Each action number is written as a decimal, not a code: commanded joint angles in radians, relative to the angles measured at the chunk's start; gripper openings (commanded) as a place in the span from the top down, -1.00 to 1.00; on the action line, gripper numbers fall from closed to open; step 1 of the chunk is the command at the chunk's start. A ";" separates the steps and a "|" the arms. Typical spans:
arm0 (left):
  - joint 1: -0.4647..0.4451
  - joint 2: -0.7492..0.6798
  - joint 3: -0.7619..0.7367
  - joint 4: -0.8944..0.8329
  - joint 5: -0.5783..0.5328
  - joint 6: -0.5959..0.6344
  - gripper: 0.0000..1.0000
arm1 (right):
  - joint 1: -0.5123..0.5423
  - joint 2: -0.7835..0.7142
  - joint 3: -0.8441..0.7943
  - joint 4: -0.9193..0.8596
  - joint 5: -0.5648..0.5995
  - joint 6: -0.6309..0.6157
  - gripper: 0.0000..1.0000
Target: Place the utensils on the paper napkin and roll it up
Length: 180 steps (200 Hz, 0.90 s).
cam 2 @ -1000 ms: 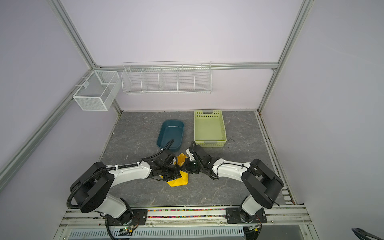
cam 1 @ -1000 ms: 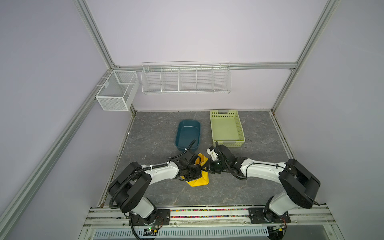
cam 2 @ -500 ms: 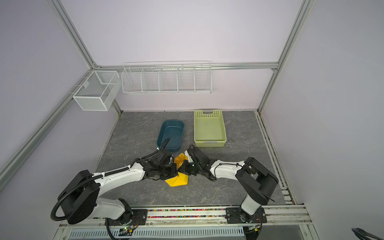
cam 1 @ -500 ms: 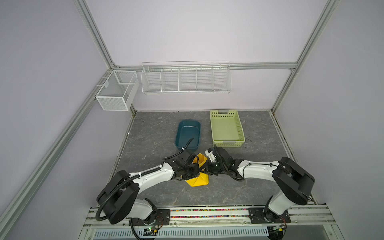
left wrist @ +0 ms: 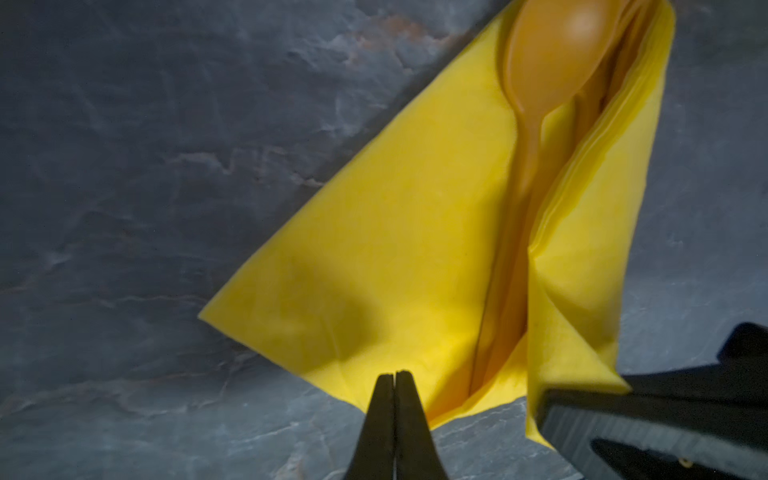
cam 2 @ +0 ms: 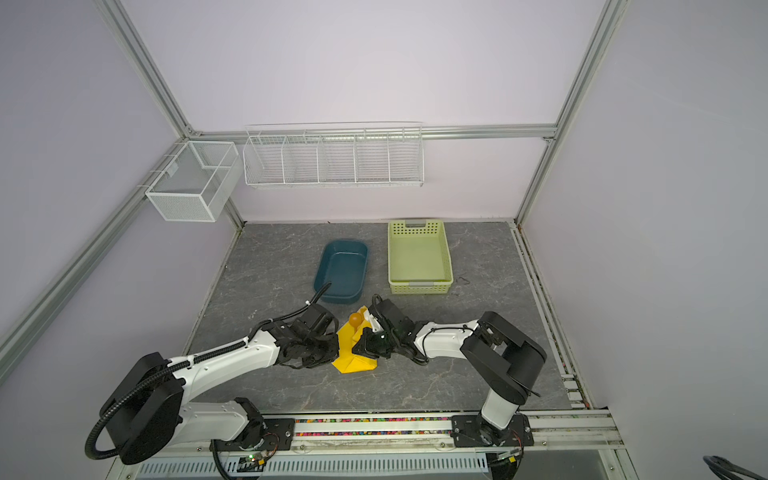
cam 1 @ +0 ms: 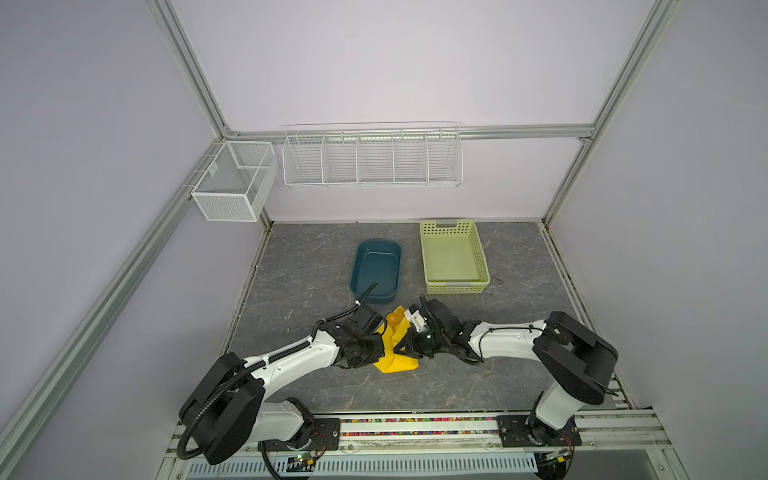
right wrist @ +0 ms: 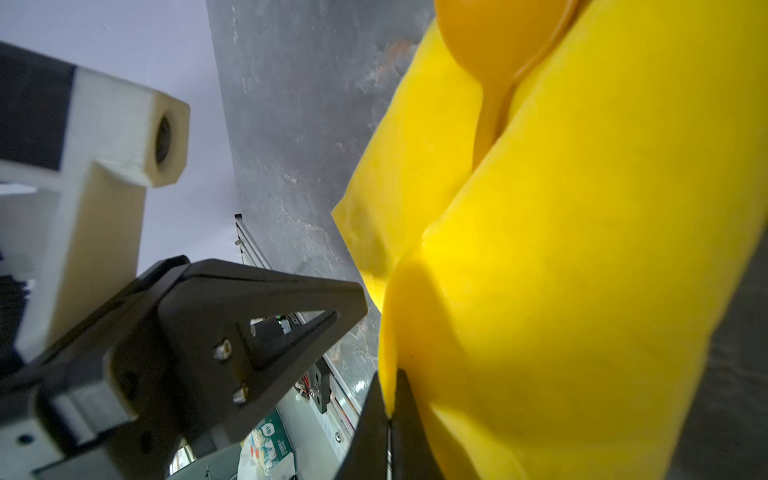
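one paper napkin fold sits pinched in the right claw.

Yellow paper napkin folded partway over orange utensils, spoon bowl showing.

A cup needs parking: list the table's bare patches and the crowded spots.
Bare: table left of the tub; right of the basket; the strip between napkin and front rail. Crowded: the middle, where left gripper and right gripper meet at the napkin.
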 commanded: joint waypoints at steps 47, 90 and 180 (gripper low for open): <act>0.006 0.043 -0.004 0.007 0.003 0.024 0.96 | 0.013 0.063 0.049 0.052 -0.015 0.023 0.87; 0.006 0.065 -0.005 0.021 0.014 0.030 0.96 | 0.015 0.095 0.063 0.083 -0.029 0.039 0.87; 0.006 0.075 -0.005 0.034 0.018 0.027 0.96 | 0.019 0.182 0.049 0.252 -0.073 0.122 0.87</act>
